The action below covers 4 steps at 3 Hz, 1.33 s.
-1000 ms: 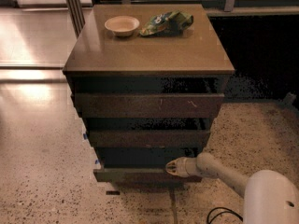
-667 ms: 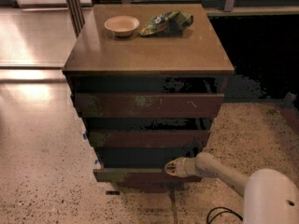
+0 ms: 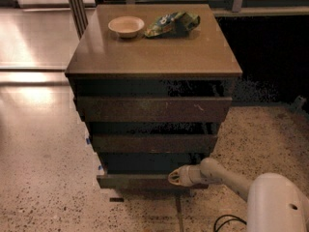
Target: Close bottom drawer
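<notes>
gripper: gripper (image 3: 175,177) low at the cabinet's foot, pale tip pointing left, on the end of the pale arm (image 3: 227,178)
jaw state: shut
contact: tip sits against the bottom drawer (image 3: 135,181) front, right of its middle
bottom drawer: lowest of three, front runs level with the jaws and off to their left; it looks pulled out a little
bottom drawer contents: dark strip just above the jaws, we can't make out anything in it
middle drawer front (image 3: 154,143): directly above the jaws
top drawer front (image 3: 152,109): higher again, pale scratches on it
worktop (image 3: 159,57): far above the jaws
bowl (image 3: 126,26): on worktop, up and left of the jaws, looks empty to us
green snack bag (image 3: 173,23): just right of bowl, crumpled
</notes>
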Each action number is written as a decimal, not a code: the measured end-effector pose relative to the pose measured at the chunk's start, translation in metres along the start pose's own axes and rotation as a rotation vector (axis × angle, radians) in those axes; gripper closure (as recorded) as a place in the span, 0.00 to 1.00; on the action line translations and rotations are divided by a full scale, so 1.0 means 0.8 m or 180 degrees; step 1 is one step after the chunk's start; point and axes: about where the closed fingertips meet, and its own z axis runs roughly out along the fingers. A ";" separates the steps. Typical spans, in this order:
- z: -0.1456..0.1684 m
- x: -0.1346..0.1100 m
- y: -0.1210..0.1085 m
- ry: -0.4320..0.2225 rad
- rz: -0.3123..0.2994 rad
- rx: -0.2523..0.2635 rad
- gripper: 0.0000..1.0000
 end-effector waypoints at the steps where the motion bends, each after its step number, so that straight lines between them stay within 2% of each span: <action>1: 0.006 0.000 0.013 -0.0017 0.0041 -0.0126 1.00; 2: 0.002 -0.004 0.011 -0.0017 0.0041 -0.0125 1.00; 3: -0.016 -0.024 0.005 -0.0106 -0.0016 -0.0027 1.00; 4: -0.035 -0.042 0.009 -0.0206 -0.0067 0.0159 1.00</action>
